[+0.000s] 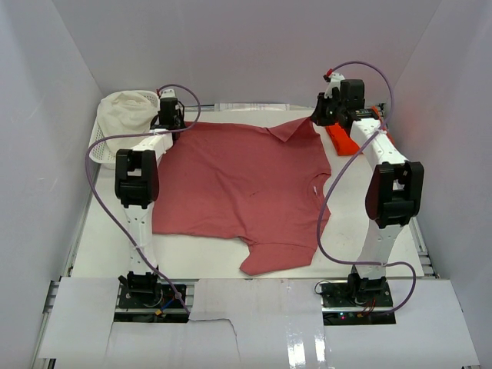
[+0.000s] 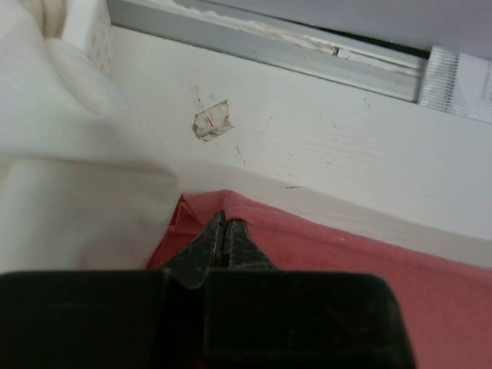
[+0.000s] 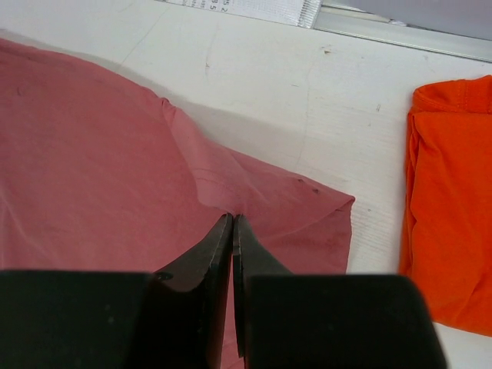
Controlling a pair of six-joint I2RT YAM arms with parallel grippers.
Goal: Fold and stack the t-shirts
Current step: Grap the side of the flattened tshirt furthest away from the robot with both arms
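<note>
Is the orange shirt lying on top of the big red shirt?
No, the orange shirt lies beside the red shirt, with bare white table between them.

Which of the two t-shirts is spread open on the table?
The large rose-red t-shirt, spread out in the middle; the orange-red t-shirt lies compact at the far right.

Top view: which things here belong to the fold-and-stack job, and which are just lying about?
Job: rose-red t-shirt, spread flat; orange-red t-shirt, far right; left fingers and right fingers, each shut on the rose-red shirt's far edge.
Lying about: white lattice basket, far left; cream cloth heaped in it.
</note>
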